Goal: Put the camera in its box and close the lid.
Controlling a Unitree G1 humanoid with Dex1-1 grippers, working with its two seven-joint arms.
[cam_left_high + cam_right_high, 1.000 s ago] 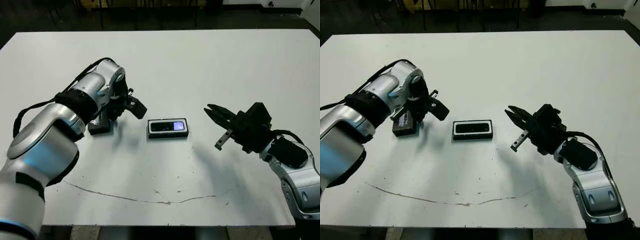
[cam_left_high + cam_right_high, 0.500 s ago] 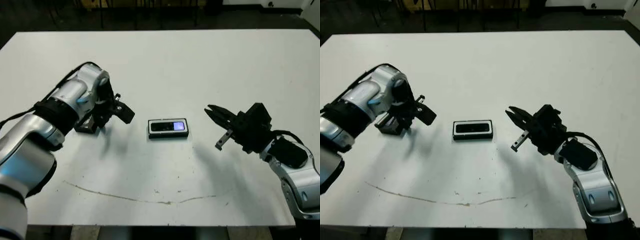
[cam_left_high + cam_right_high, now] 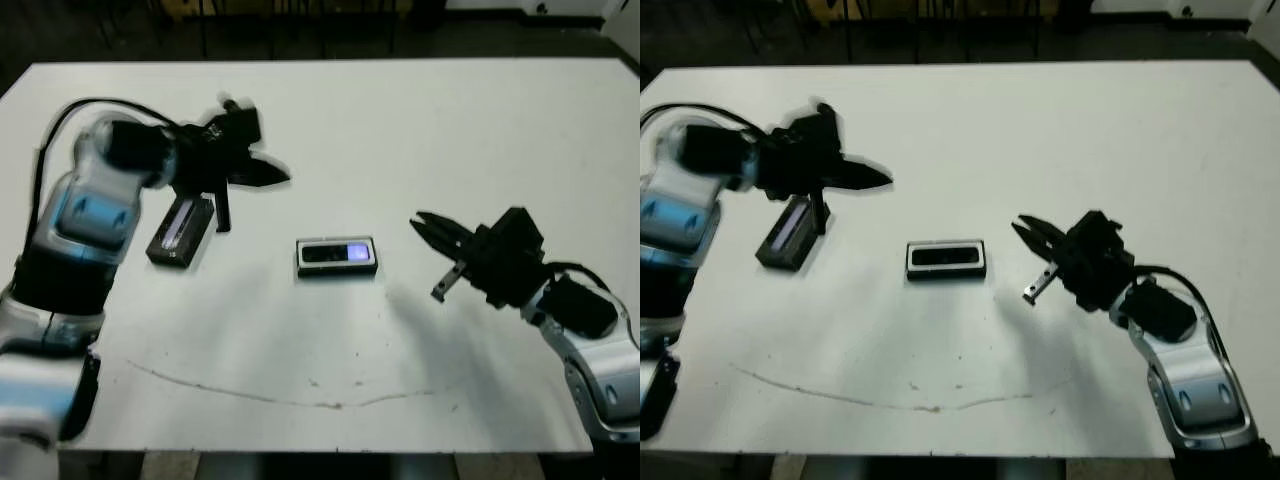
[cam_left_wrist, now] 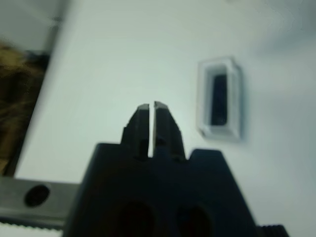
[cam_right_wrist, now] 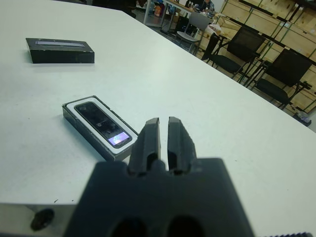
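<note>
This is looking like a workshop or warehouse-style lab space. A large plain white bench [image 3: 420,130] is filling most of the head views, its surface marked by a long thin scuff line [image 3: 280,395]. In the right wrist view, black office chairs [image 5: 247,47] are standing on the floor beyond the bench edge, and stacks of light wooden crates [image 5: 276,19] are lining the background. A dark floor is showing past the bench's far edge.
</note>
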